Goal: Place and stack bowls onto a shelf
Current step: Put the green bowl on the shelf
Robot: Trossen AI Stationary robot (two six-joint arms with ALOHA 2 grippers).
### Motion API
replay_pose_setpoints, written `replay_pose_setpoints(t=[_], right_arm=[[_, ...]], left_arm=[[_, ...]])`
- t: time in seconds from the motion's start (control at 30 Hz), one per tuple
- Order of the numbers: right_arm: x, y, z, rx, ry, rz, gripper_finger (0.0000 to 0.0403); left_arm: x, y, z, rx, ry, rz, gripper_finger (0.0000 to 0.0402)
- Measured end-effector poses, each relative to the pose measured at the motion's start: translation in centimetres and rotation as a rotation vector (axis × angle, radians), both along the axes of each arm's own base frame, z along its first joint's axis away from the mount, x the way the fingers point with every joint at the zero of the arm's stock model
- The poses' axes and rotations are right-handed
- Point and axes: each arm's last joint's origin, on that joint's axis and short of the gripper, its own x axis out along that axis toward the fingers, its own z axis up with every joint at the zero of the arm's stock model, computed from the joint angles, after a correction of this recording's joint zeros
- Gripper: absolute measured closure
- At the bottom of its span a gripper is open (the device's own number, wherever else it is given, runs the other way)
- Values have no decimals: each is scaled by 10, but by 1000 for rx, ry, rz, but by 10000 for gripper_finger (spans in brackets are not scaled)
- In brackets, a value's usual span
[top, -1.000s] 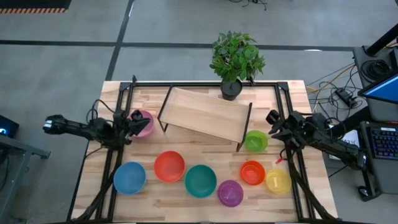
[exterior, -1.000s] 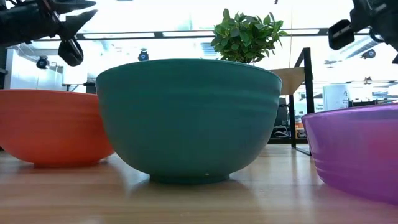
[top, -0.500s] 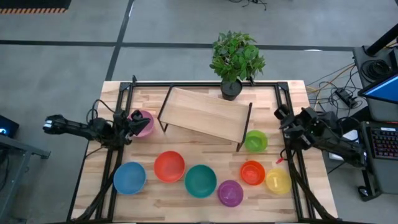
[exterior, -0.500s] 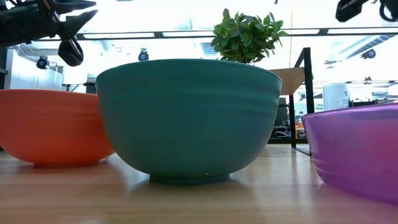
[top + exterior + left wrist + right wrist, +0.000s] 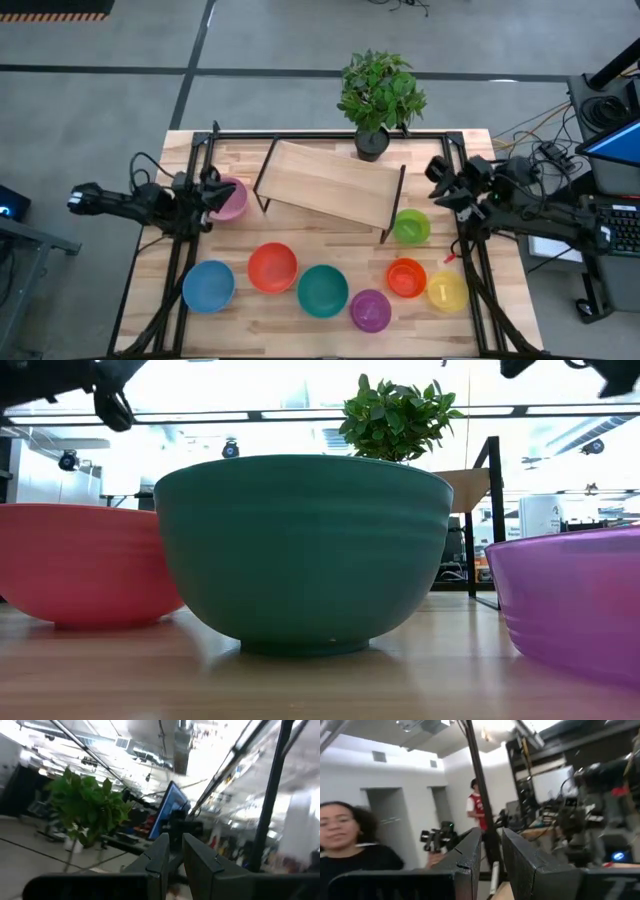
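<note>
Right gripper (image 5: 437, 182) has swung back in toward the shelf (image 5: 330, 184); half a second ago it sat slightly further out, over the frame rail at the table's right side. It now hangs just off the shelf's right end, above and behind the lime green bowl (image 5: 411, 226), still raised. Its wrist view looks level into the room, where people show, fingers close together with only a narrow gap, nothing between them. My read: it's repositioning, no grasp begun on that side.

Left gripper (image 5: 213, 190) has barely shifted, at the pink bowl (image 5: 230, 197) just off the shelf's left end. Its fingers also stand nearly together, empty; it's tilted up toward the potted plant (image 5: 380, 95) behind the shelf.

Task meaning: nothing placed yet, shelf top bare.

Count:
- bowls: 8, all on the tabletop. In front of the shelf: blue (image 5: 208, 286), red-orange (image 5: 272, 267), teal (image 5: 322, 290), purple (image 5: 371, 310), orange (image 5: 406, 277), yellow (image 5: 447, 291).
- shelf: 1, sitting skewed.
- plant: 1.
- arms: 2.
</note>
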Motion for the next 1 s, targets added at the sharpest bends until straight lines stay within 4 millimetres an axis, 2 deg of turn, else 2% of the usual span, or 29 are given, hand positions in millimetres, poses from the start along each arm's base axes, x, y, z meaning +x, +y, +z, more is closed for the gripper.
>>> replay_pose_setpoints(t=[0.07,0.17,0.4,0.47,0.57,0.67,0.77,0.9,1.0], right_arm=[[16,-4,3,43,77,31,335],[30,1,10,72,169,84,335],[49,31,22,40,317,224,335],[52,41,20,49,399,242,335],[51,53,21,75,539,217,335],[47,60,12,120,776,91,335],[43,65,10,149,921,13,335],[38,70,11,193,1068,14,335],[36,73,2,227,1208,-7,335]], left_arm=[[0,0,7,44,44,17,364],[-2,0,18,96,122,32,365],[-11,2,43,146,265,34,364],[-14,3,50,149,281,33,365],[-17,3,57,168,285,40,365],[-19,3,60,196,283,50,365],[-19,3,60,225,291,59,364],[-19,3,60,241,295,65,364],[-18,3,60,242,298,64,365]])
